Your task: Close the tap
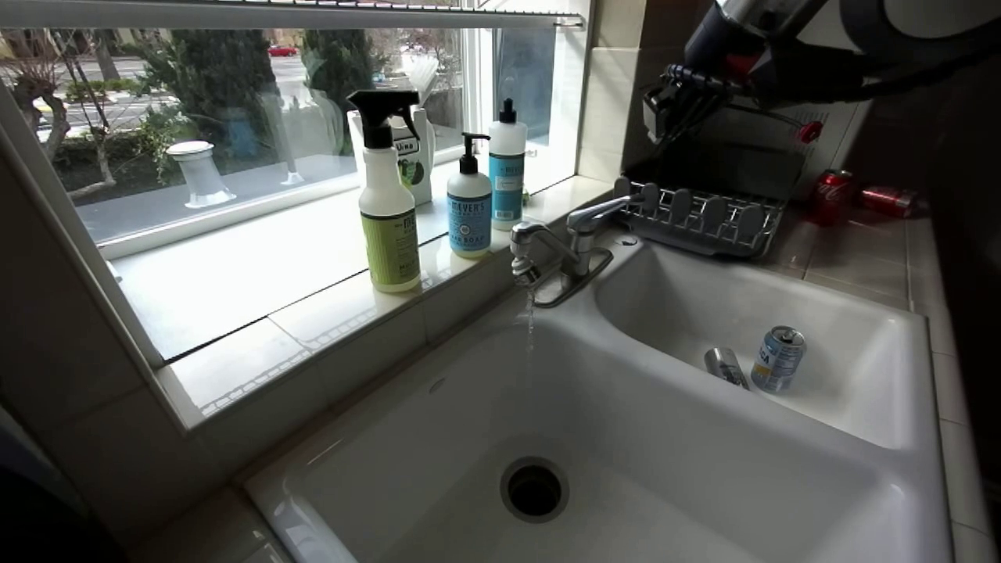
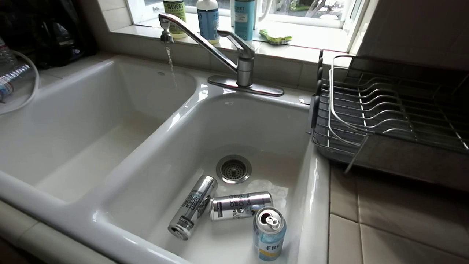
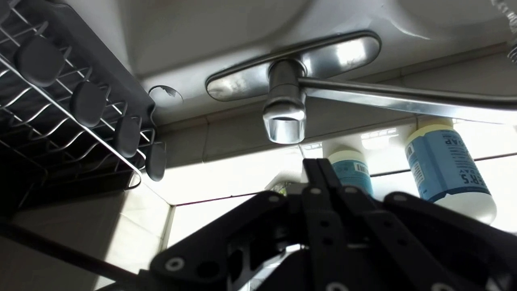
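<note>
A white double sink point(image 2: 139, 152) runs below a bright window point(image 1: 258, 102), and the tap point(image 2: 244, 69) is fixed on its back ledge, just in front of a tiled sill point(image 1: 235, 367). Tiled countertop point(image 2: 395, 234) lies past the neighbouring basin point(image 2: 238, 132) from the tap, and the room there is in deep shadow. The tap's lever point(image 2: 236, 42) is tilted up, and a stream of water point(image 2: 170, 62) falls from its spout point(image 2: 199, 40) into the basin point(image 2: 91, 121) beneath, where a round drain point(image 1: 535, 490) sits below the tap.

Close behind the tap, on the sill, stand a spray bottle point(image 1: 391, 242), a blue soap bottle point(image 1: 469, 211) and a teal bottle point(image 1: 507, 176). In the neighbouring basin, below the tap, two silver cans point(image 2: 193, 207) lie on their sides and a blue can point(image 2: 270, 238) stands upright. A dish rack point(image 2: 395, 154) takes up the space between the tap and two red cans point(image 1: 830, 195).

The arm point(image 1: 751, 47) comes in above the rack, apart from the tap. In the wrist view the gripper point(image 3: 317, 162) is narrow, fingers touching side by side; its height over the rack is hard to judge in that shadow.
</note>
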Controlling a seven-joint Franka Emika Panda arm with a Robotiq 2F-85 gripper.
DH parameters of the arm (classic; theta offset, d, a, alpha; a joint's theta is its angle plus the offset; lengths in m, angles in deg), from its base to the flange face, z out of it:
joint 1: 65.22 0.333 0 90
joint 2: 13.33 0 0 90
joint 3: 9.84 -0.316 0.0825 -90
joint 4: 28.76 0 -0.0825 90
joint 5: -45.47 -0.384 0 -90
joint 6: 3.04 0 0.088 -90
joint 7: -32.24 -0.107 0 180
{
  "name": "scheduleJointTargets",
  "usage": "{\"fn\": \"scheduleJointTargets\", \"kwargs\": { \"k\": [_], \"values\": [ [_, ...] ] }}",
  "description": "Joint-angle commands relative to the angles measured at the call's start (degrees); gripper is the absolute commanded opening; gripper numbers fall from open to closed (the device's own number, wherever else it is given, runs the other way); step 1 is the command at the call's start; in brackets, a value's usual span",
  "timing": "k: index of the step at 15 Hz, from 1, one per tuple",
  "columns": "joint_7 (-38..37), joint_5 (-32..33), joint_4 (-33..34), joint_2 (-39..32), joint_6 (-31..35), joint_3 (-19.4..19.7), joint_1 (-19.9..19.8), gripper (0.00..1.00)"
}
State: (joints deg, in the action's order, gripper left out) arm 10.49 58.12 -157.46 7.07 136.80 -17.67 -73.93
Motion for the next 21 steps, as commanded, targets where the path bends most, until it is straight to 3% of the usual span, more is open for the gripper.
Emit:
{"fn": "scheduleJointTargets", "kwargs": {
  "k": [1,21],
  "values": [
    [-0.52,1.48,1.34,-4.04,1.97,0.80,0.22,0.00],
    [4.86,-1.38,-2.87,-7.49,9.25,5.01,2.42,0.00]
  ]
}}
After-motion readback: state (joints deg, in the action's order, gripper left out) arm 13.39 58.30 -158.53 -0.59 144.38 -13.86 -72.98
